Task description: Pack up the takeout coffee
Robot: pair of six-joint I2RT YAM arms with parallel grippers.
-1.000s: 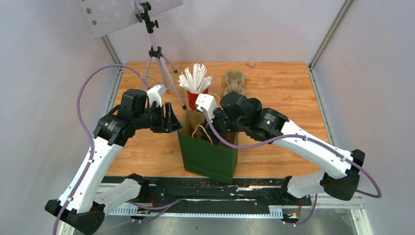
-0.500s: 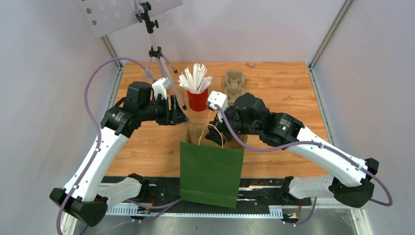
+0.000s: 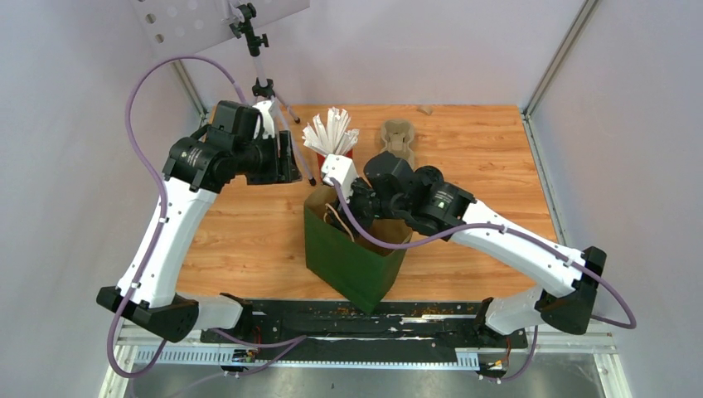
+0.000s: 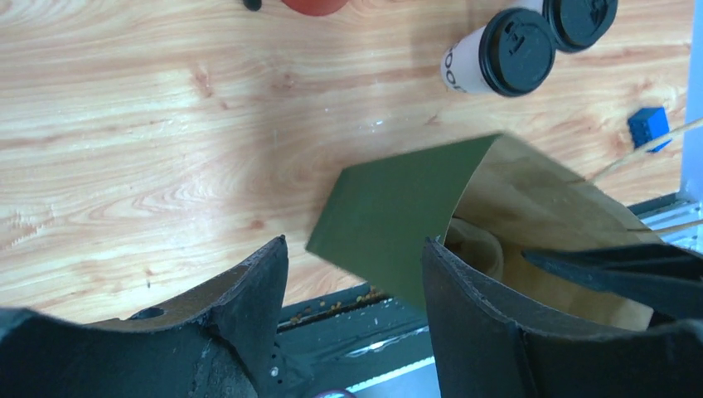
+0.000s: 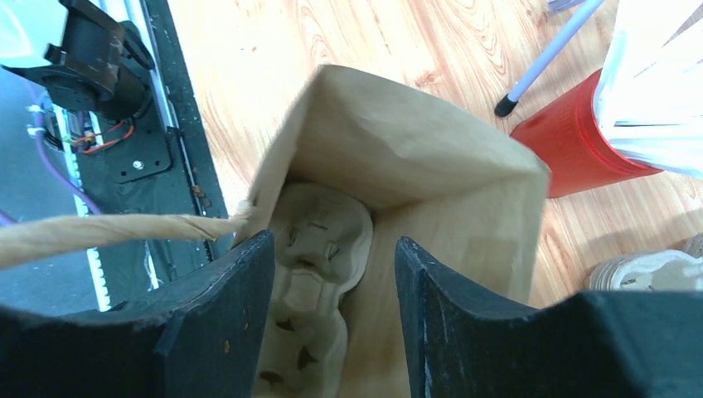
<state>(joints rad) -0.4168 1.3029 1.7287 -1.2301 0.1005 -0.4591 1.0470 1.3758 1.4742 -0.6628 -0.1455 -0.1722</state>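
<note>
Two white paper cups with black lids, the takeout coffee (image 4: 506, 54) (image 4: 580, 18), stand side by side on the wooden table beyond the green paper bag (image 4: 398, 224). They are hidden in the top view. My left gripper (image 4: 355, 245) is open and empty, raised to the left of the bag (image 3: 352, 257). My right gripper (image 5: 333, 242) is open over the bag's mouth, above a beige pulp tray (image 5: 319, 249) lying inside. The bag's twine handle (image 5: 108, 232) runs outside its left finger.
A red cup of white straws (image 3: 332, 137) stands just behind the bag. A second pulp tray (image 3: 398, 137) lies at the back. A tripod (image 3: 264, 91) stands at back left. A small blue block (image 4: 649, 126) lies near the cups.
Half a second ago the bag was up, close to the camera; now it is lower and tilted. My left arm has risen and drawn back towards the tripod. My right gripper has moved left.
</note>
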